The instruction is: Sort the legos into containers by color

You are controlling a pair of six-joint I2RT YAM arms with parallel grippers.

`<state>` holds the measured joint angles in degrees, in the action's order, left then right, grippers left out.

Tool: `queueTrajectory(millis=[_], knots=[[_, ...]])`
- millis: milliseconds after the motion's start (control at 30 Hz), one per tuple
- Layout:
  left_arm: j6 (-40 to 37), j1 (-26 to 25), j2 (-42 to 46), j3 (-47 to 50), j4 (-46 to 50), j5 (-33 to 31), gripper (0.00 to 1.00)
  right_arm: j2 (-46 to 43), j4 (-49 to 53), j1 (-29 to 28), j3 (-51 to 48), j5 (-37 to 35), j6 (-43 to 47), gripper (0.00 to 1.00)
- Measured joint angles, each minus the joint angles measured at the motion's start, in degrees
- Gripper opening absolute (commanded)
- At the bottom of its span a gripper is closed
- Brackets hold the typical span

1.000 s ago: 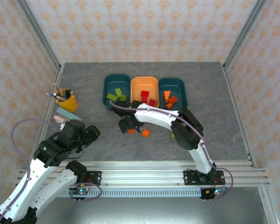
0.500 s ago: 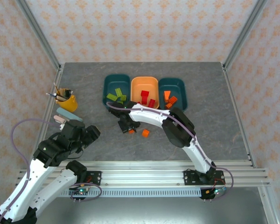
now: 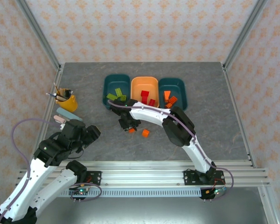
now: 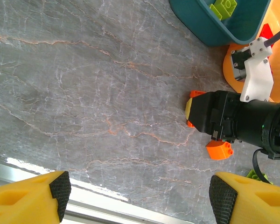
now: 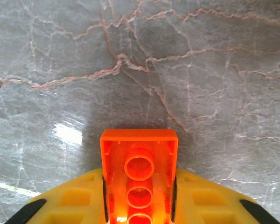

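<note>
Since a second ago the right arm has folded its elbow inward and the right gripper (image 5: 139, 207) has closed. Its yellow fingers (image 5: 70, 200) now press both long sides of an orange brick (image 5: 139, 158), low over the grey marbled table (image 5: 200, 70), just in front of the left teal tray (image 3: 105, 91). We judge the brick light, stiff and not fragile. Its glossy plastic walls look slippery, so these flat sides are the right place to hold. Its hollow underside with round tubes faces the wrist camera. The left gripper (image 4: 141, 192) stands wide and empty.
</note>
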<state>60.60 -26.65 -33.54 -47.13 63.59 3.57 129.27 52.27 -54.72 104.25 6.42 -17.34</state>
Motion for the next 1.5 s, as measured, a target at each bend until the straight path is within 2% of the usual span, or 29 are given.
queueTrajectory(millis=[233, 400, 500, 600, 733, 933, 1300, 1500], knots=[[-0.9, 0.0, -2.6, 0.0, -2.6, 1.7, 0.81, -1.0, 0.7, 0.3, 0.1, -0.8, 0.0, 0.27], [-2.5, -1.3, -8.4, -1.0, -7.3, 3.7, 0.81, -7.9, 2.0, 2.9, 0.1, -1.3, 0.0, 0.27], [-3.5, -3.0, -12.7, -3.2, -10.2, 3.9, 0.81, -14.3, 2.2, 7.5, -0.1, -1.3, -0.2, 0.27], [-3.7, -5.5, -17.7, -5.8, -13.7, 3.9, 0.81, -20.5, 2.2, 14.6, -1.4, -2.1, -0.2, 0.26], [-4.3, -9.6, -24.9, -10.0, -17.9, 3.7, 0.81, -24.3, 3.0, 23.8, -4.5, -4.5, -1.1, 0.26], [-5.6, -14.6, -35.8, -17.0, -23.3, 3.5, 0.81, -22.4, 6.3, 31.6, -8.9, -8.4, -2.6, 0.26], [-8.3, -18.9, -48.3, -26.9, -27.3, 3.5, 0.81, -10.1, 7.9, 34.2, -8.5, -12.7, -5.4, 0.30], [-9.4, -19.6, -49.5, -27.1, -27.4, 3.6, 0.81, -7.6, 8.7, 34.2, -6.7, -13.7, -6.8, 0.54]])
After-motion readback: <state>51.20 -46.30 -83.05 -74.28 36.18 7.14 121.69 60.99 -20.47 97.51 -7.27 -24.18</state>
